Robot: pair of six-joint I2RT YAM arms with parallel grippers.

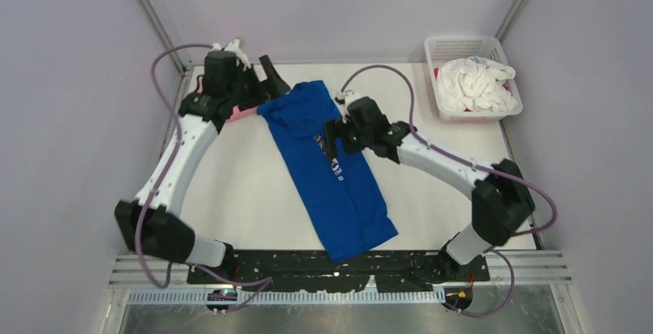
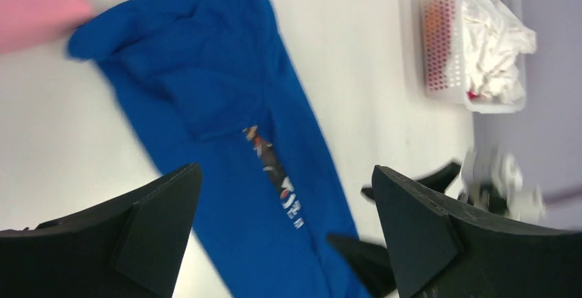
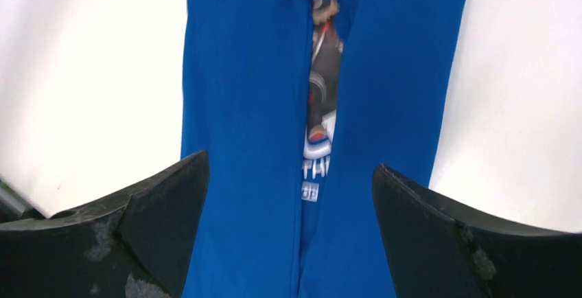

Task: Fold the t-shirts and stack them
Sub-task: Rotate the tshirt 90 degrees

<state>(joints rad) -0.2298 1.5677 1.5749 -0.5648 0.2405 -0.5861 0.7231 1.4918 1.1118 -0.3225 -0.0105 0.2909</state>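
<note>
The royal blue t-shirt [image 1: 331,172] lies on the table as a long strip, both sides folded inward so only a sliver of the print [image 1: 336,163] shows along the middle seam. It also shows in the left wrist view [image 2: 226,106] and the right wrist view [image 3: 254,140]. The pink t-shirt [image 1: 240,113] lies at the far left, mostly hidden under my left arm; a corner shows in the left wrist view [image 2: 34,3]. My left gripper [image 1: 271,76] is open and empty above the strip's far end. My right gripper [image 1: 333,138] is open and empty over the strip's middle.
A white mesh basket [image 1: 471,48] with crumpled white cloth [image 1: 477,84] stands at the far right corner. Grey walls close in the table at the left, back and right. The arm bases sit on the black plate [image 1: 339,268] at the near edge.
</note>
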